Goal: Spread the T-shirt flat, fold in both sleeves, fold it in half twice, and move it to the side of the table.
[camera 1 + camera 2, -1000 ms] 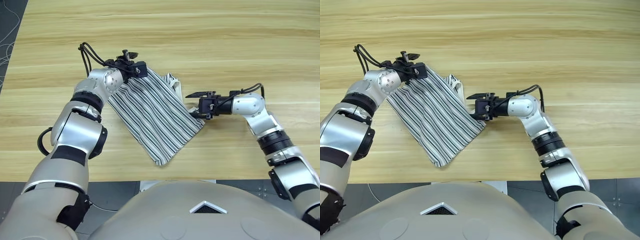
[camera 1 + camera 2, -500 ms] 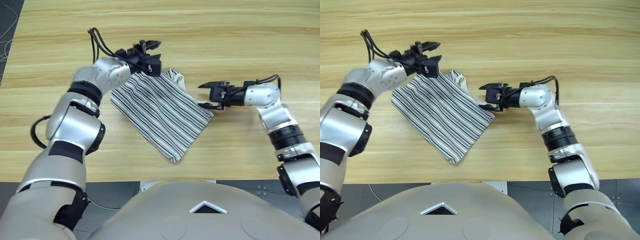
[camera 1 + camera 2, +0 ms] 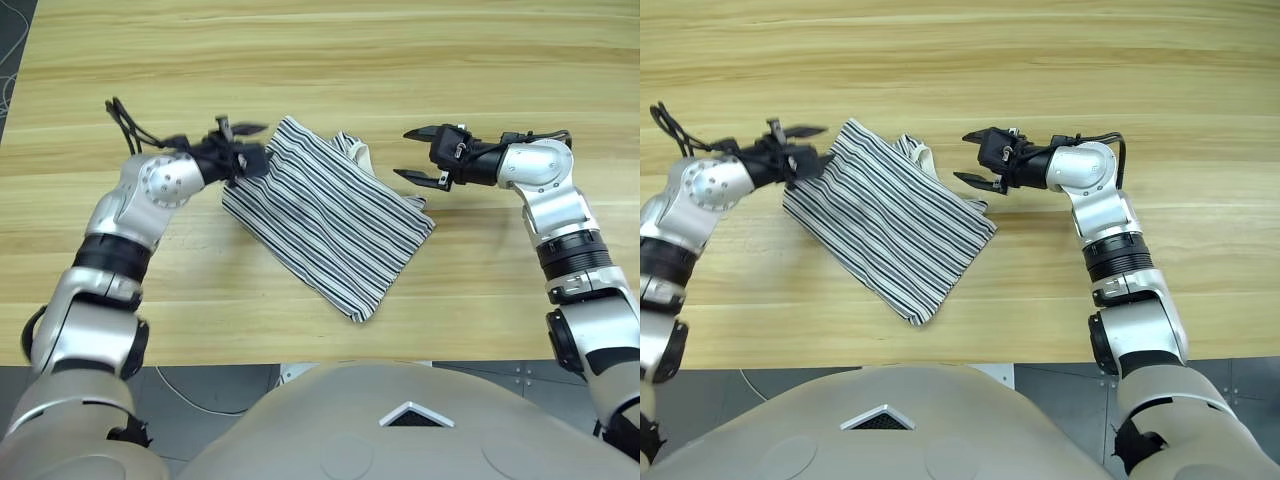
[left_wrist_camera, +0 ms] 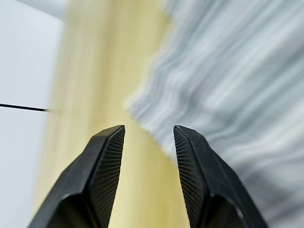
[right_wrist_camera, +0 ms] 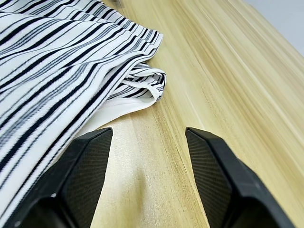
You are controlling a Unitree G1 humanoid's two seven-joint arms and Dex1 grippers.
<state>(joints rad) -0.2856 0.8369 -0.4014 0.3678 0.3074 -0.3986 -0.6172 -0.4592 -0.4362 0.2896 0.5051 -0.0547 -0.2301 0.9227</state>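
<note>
The striped T-shirt (image 3: 325,215) lies folded into a slanted rectangle on the wooden table (image 3: 400,60), with its white collar part (image 3: 358,155) poking out at the far right edge. My left gripper (image 3: 247,148) is open just off the shirt's left far corner and holds nothing. In the left wrist view the shirt's edge (image 4: 228,71) lies just beyond the open fingers (image 4: 107,156). My right gripper (image 3: 413,155) hovers open a little right of the collar. In the right wrist view the shirt (image 5: 61,61) lies ahead of the spread fingers (image 5: 213,171).
The table's front edge (image 3: 200,358) runs close below the shirt's near corner. Bare wood stretches across the far half and to the right. Dark floor with cables (image 3: 12,50) shows past the table's left edge.
Both grippers have let go of the shirt's corners and drawn back, the left one toward the left, the right one up and away. The shirt now rests flat on the table.
</note>
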